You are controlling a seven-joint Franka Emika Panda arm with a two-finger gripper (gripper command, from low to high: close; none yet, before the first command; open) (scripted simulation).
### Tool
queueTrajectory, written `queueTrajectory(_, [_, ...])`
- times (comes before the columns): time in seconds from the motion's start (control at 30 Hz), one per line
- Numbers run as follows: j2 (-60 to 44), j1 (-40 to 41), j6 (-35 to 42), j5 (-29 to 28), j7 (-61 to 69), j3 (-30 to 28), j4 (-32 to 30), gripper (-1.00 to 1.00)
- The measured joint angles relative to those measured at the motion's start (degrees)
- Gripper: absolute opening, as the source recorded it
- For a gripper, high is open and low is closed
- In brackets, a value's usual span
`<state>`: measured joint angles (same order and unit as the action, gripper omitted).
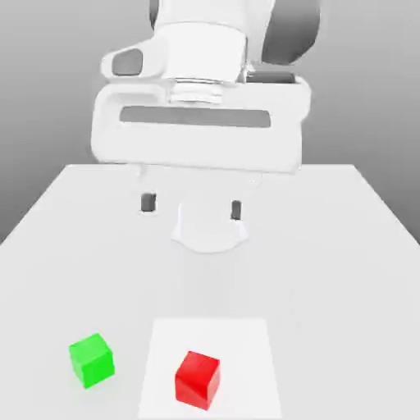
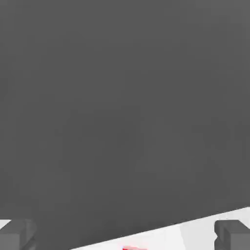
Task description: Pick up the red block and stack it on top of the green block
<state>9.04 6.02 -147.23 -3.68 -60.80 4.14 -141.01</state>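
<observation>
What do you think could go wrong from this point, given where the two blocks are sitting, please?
1. The red block sits turned at an angle on the table, so the open gripper may close on its corners and push it askew rather than grip flat faces.
2. The green block is also turned, differently, so a misaligned placement might leave the red one overhanging or sliding off.

**White surface, pale square patch, grey backdrop**

A flat white surface (image 1: 344, 246) fills the lower part of the exterior view, narrowing toward the back. Near its front edge lies a brighter, square-cornered patch (image 1: 238, 336). Behind it hangs a plain grey backdrop (image 1: 49, 82), lighter toward the bottom.
</observation>
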Motion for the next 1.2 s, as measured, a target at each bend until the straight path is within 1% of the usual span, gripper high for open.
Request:
queueTrajectory(0.13, [-8.26, 0.24, -3.51, 0.09, -2.73, -0.29, -2.09, 0.00])
queueTrajectory(0.27, [-16.44, 0.33, -7.08, 1.56, -4.47, -0.22, -4.21, 0.00])
queueTrajectory(0.43, [-26.78, -0.27, -14.97, 0.75, -5.81, -1.08, -3.44, 0.00])
queueTrajectory(0.47, [-28.58, -0.48, -16.49, 0.42, -6.05, -1.35, -3.18, -1.00])
queueTrajectory(0.7, [-28.89, -0.51, -16.81, 0.27, -6.19, -1.39, -3.14, -1.00])
queueTrajectory(0.87, [-20.03, 0.18, -9.31, 1.90, -5.12, -0.50, -4.52, -1.00])
queueTrajectory(1.03, [-15.55, 3.88, -5.85, 2.88, -16.48, -6.16, -5.60, -1.00])
queueTrajectory(1.2, [-12.27, 10.77, -3.63, 4.18, -29.26, -11.09, -6.58, -1.00])
